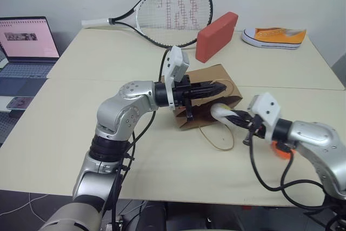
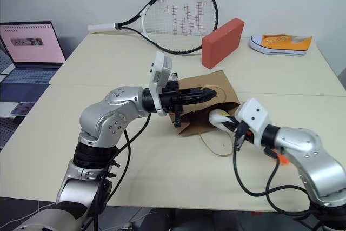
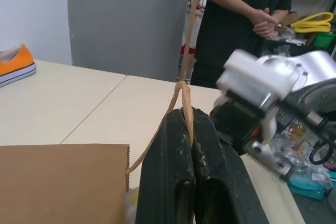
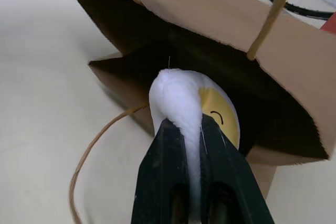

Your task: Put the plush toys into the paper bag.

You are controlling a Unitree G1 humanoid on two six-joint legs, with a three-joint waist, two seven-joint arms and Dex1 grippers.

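- The paper bag [image 1: 208, 98] lies on its side at the middle of the surface [image 1: 81, 133], its mouth opening toward four o'clock.
- The left gripper [image 1: 216, 87] is clamped on the bag's upper loop handle [image 3: 181, 95], holding the top edge up so the mouth gapes.
- The right gripper [image 4: 199, 124] is pinched on the white egg toy [image 4: 197, 103], which hangs just at the bag's mouth, yellow face turned toward the dark interior.
- The egg is not yet inside; I judge this the insertion step for the first toy.
- Something orange [image 1: 281, 150] shows beside the right forearm at five o'clock of the bag; I cannot tell whether it is the carrot toy.
- Left to do, by my judgement: push the egg in, let go, then fetch and bag the carrot.
- The second handle [image 1: 219, 139] trails loose on the surface at six o'clock of the bag.
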